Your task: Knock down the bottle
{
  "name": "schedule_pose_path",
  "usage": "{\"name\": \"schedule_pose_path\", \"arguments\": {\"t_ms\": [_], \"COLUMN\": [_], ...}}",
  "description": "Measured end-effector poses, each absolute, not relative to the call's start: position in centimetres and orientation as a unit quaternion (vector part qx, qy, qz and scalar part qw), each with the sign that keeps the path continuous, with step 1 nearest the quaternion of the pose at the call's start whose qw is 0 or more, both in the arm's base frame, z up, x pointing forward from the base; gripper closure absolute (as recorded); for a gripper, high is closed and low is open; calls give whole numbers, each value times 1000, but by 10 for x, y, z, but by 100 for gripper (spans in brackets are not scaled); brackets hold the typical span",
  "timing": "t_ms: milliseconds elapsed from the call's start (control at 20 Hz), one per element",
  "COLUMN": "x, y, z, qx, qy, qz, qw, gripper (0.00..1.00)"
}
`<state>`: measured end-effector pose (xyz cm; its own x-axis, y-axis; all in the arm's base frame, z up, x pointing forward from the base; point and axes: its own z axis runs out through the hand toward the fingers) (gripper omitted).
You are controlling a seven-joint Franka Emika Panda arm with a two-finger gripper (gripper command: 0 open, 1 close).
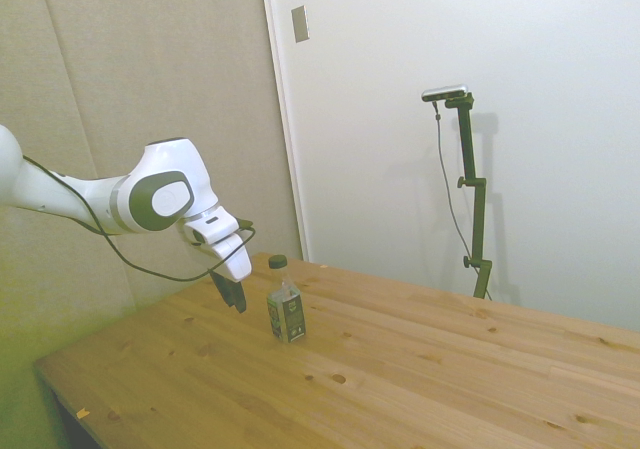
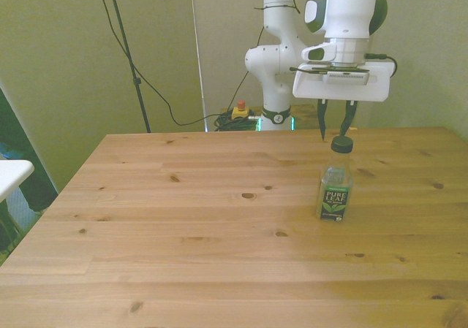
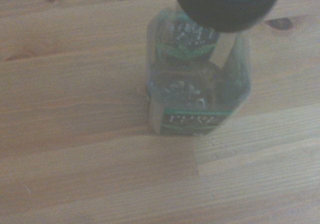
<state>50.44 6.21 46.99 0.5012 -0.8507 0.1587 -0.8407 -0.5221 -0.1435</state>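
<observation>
one bottle (image 1: 286, 307) is standing on one wooden counter (image 1: 420, 369), with one dark green cap (image 2: 341, 144) sitting on it. one white arm (image 1: 150, 201) is showing, carrying one pincer (image 2: 334, 127) with two dark fingers (image 2: 322, 122).

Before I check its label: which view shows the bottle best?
The front view: the bottle stands upright, label facing the camera and readable. The side view shows it whole but small beside the gripper. The wrist view sees it blurred from above, cap foremost.
</observation>
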Motion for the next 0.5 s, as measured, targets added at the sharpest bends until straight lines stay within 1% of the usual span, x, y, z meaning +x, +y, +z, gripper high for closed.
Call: {"name": "schedule_pose_path", "arguments": {"t_ms": [500], "x": [541], "y": [67], "z": [479], "qx": [-849], "qy": [515], "qz": [-117], "qw": [23], "gripper": [100]}}
